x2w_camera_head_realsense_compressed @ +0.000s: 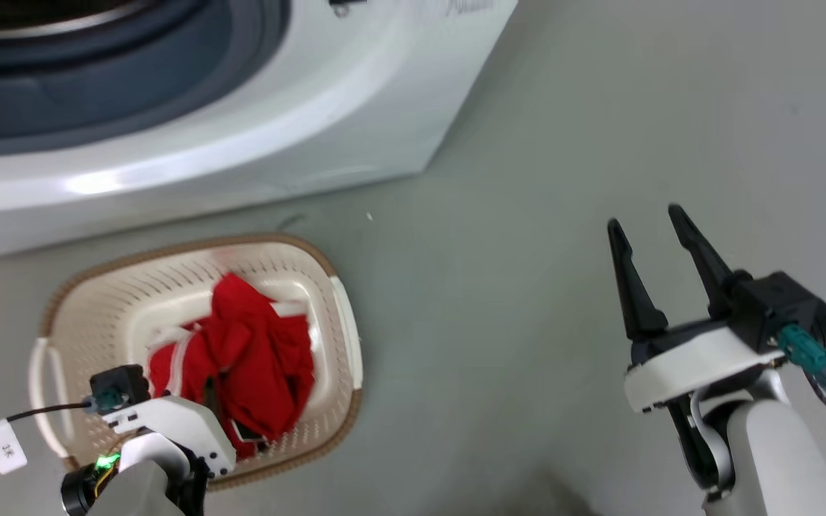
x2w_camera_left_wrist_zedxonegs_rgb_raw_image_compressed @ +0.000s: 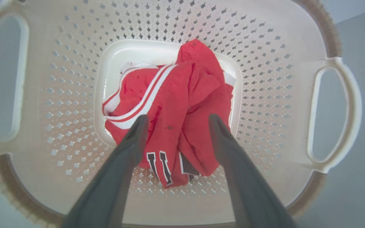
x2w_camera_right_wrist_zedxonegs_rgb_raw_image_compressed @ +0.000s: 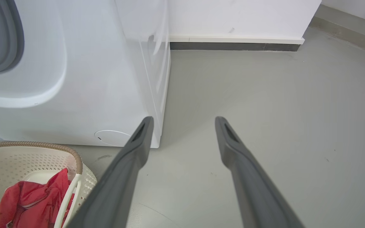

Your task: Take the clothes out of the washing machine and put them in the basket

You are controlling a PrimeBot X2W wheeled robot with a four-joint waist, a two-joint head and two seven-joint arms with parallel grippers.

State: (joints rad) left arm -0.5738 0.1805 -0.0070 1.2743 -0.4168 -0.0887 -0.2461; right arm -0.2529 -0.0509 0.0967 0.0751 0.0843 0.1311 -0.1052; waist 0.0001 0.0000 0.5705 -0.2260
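Note:
Red clothes (x2w_camera_head_realsense_compressed: pixel 248 358) (x2w_camera_left_wrist_zedxonegs_rgb_raw_image_compressed: pixel 176 107) (x2w_camera_right_wrist_zedxonegs_rgb_raw_image_compressed: pixel 33 199) with white stripes and black lettering lie crumpled in the cream basket (x2w_camera_head_realsense_compressed: pixel 169 279) (x2w_camera_left_wrist_zedxonegs_rgb_raw_image_compressed: pixel 265 63) (x2w_camera_right_wrist_zedxonegs_rgb_raw_image_compressed: pixel 21 158) on the floor. My left gripper (x2w_camera_left_wrist_zedxonegs_rgb_raw_image_compressed: pixel 176 122) hangs open just above the heap, its fingers (x2w_camera_left_wrist_zedxonegs_rgb_raw_image_compressed: pixel 131 142) apart with nothing between them. My right gripper (x2w_camera_head_realsense_compressed: pixel 646 218) (x2w_camera_right_wrist_zedxonegs_rgb_raw_image_compressed: pixel 184 122) stands open over bare floor to the right of the basket. The white washing machine (x2w_camera_head_realsense_compressed: pixel 277 129) (x2w_camera_right_wrist_zedxonegs_rgb_raw_image_compressed: pixel 90 79) stands behind the basket, with its grey gasket (x2w_camera_head_realsense_compressed: pixel 97 100) (x2w_camera_right_wrist_zedxonegs_rgb_raw_image_compressed: pixel 8 41) in view.
Grey floor (x2w_camera_head_realsense_compressed: pixel 599 107) stretches to the right of the machine. A white wall with a dark skirting strip (x2w_camera_right_wrist_zedxonegs_rgb_raw_image_compressed: pixel 233 46) closes off the far end.

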